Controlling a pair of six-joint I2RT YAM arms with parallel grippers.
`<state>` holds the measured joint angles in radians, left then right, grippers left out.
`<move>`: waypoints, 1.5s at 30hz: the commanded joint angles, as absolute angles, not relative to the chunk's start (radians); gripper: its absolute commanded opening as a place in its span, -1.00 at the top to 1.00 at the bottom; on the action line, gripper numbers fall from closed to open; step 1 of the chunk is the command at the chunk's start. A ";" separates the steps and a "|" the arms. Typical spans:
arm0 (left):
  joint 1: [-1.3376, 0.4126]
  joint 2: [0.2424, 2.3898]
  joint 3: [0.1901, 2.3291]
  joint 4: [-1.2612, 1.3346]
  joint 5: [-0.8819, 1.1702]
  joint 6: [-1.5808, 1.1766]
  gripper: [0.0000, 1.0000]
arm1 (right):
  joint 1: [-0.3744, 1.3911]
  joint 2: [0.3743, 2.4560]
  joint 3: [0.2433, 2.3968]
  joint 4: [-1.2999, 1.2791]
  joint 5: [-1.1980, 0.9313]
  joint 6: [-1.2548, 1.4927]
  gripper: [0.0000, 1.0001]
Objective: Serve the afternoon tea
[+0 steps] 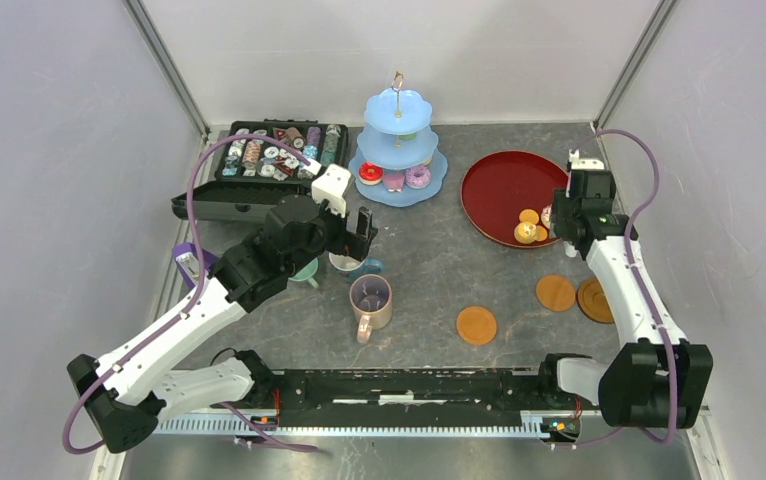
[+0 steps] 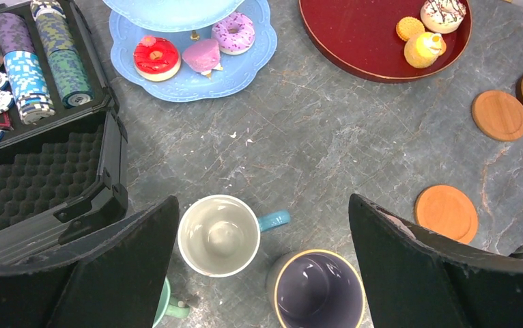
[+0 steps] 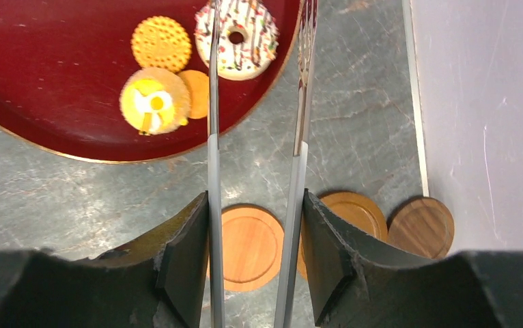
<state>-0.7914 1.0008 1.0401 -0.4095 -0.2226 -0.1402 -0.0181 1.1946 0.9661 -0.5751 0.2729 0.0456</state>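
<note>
Poker-chip case (image 1: pixel 259 170) lies open far left, lid just beside your L end effector (image 1: pixel 354 232), so it's tight on that side. L end effector is spread wide, nothing in it, hovering over the white-and-blue mug (image 2: pixel 219 234). Purple mug (image 2: pixel 317 290) is near-right of that, mint mug (image 2: pixel 166 304) near-left, all bunched close.

R end effector (image 3: pixel 253 198) is pinching the metal tongs (image 3: pixel 213 102). Tines reach over the sprinkled doughnut (image 3: pixel 242 41) by the red tray's (image 3: pixel 40 82) right rim; can't tell if they touch it. Yellow pastry (image 3: pixel 154 100) & biscuit (image 3: pixel 161 42) sit just left of it.

Side wall (image 3: pixel 484 102) runs close on the right. Brown coasters (image 1: pixel 476 325) lie near of the tray. Bare counter (image 1: pixel 439 260) between mugs, tray & stand is your room.

Pale-blue 3-tier stand (image 1: pixel 399 150) is far centre, w/ a red pastry (image 2: pixel 156 57), pink pastry (image 2: pixel 202 55) & purple doughnut (image 2: pixel 233 31) on the bottom tier.
</note>
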 commanded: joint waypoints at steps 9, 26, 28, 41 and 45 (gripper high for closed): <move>-0.787 0.997 1.042 -0.371 -0.202 -0.135 -1.00 | -0.064 1.253 0.965 -0.537 0.201 0.034 -0.12; -0.787 1.014 1.043 -0.372 -0.201 -0.133 -1.00 | -0.066 1.296 0.945 -0.497 0.214 0.032 -0.21; -0.787 1.014 1.043 -0.372 -0.204 -0.132 -1.00 | -0.066 1.299 0.939 -0.492 0.214 0.032 -0.22; -0.787 1.019 1.043 -0.373 -0.208 -0.130 -1.00 | -0.072 1.335 0.907 -0.441 0.209 0.034 -0.20; -0.787 1.019 1.043 -0.373 -0.211 -0.129 -1.00 | -0.072 1.349 0.910 -0.428 0.199 0.035 -0.09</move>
<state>-0.7914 1.0203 1.0401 -0.4099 -0.2077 -0.1402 -0.0677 1.3384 0.9073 -0.4892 0.2028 0.0364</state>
